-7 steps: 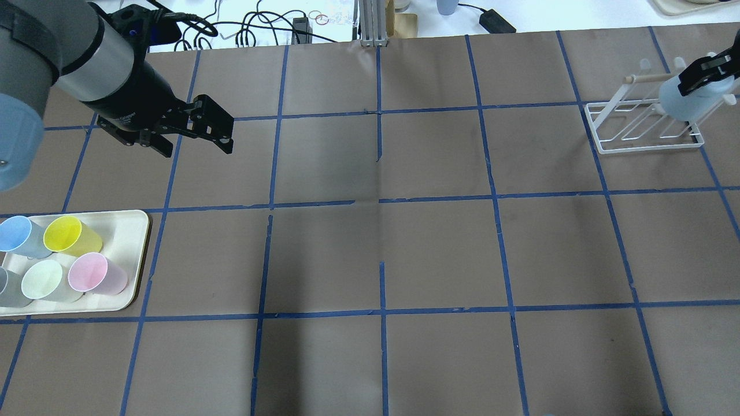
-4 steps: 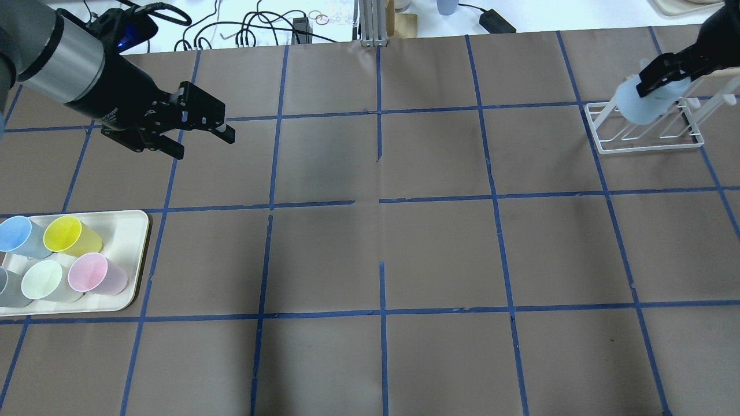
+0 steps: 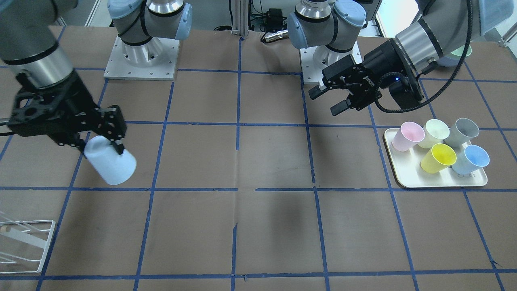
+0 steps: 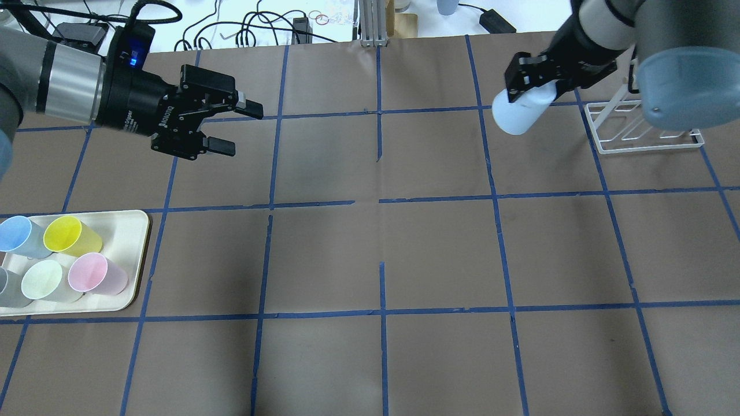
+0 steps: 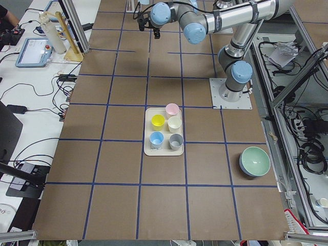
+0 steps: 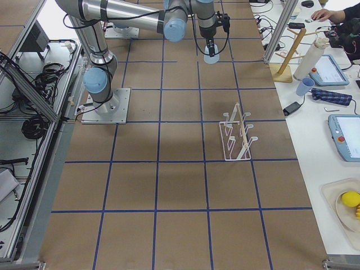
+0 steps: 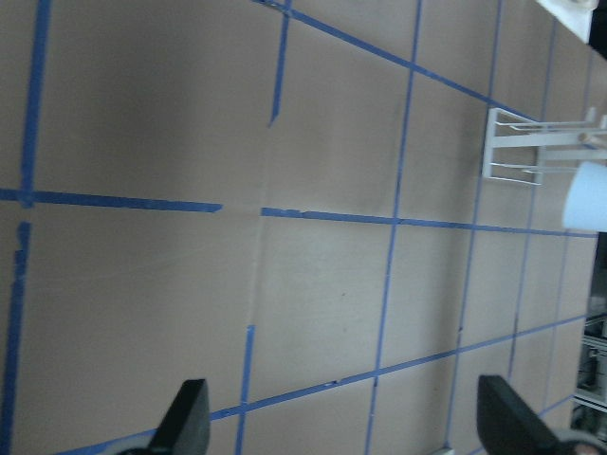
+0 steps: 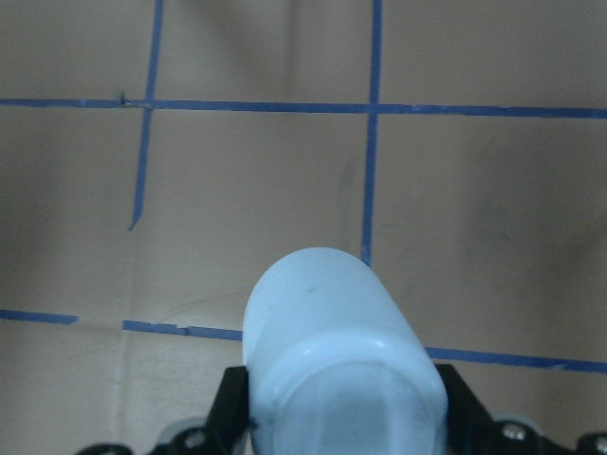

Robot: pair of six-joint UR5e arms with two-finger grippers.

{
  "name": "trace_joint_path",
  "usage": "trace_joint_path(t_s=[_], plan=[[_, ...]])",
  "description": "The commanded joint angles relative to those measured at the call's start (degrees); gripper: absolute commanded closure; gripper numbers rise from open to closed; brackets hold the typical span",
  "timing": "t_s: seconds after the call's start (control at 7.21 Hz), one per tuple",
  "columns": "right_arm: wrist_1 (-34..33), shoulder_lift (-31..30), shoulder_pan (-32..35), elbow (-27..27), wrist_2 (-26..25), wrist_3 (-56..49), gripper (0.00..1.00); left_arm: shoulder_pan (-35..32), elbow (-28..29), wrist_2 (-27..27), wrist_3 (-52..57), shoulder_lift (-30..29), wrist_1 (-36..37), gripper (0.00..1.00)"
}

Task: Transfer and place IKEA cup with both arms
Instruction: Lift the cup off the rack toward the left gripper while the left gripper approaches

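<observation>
Right now the R gripper (image 4: 535, 86) has its fingers clamped on the IKEA cup (image 4: 517, 112), one finger each side of the pale blue wall. Cup's up off the worktop (image 4: 439, 254), tilted, its free end sticking out past the fingers twd the middle of the worktop. It's over the far row of grid squares, just beside the white wire rack (image 6: 239, 132), apart from it. R wrist cam shows the cup (image 8: 337, 351) square betw. both fingers (image 8: 232, 417), w/ blue tape lines below. The narrower base end of the cup is gripped.

L gripper (image 4: 237, 128) hangs over the far-left part of the worktop, fingers spread apart w/ nothing betw. them, pointing across at the R arm. L wrist cam catches the cup (image 7: 586, 194) at its frame edge, next to the rack.

Near the L side sits a cream tray (image 4: 124, 231) w/ five other cups: blue cup (image 4: 17, 234), yellow cup (image 4: 66, 234), pink cup (image 4: 92, 273), pale green cup (image 4: 43, 280), grey cup (image 4: 6, 289).
</observation>
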Motion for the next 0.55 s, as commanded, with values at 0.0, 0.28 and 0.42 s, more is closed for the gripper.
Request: trace_joint_path(t_s=[0.0, 0.28, 0.42], plan=[[1.2, -0.6, 3.8, -0.1, 14.7, 7.5, 1.0, -0.3, -2.2, -15.0, -0.1, 0.1, -0.1, 0.0], [5.3, -2.4, 2.2, 0.2, 33.1, 8.8, 1.0, -0.9, -2.8, -24.2, -0.4, 0.1, 0.0, 0.0], [5.6, -2.5, 1.1, 0.4, 42.8, 11.9, 1.0, -1.4, -2.7, -25.9, -0.8, 0.1, 0.1, 0.0]])
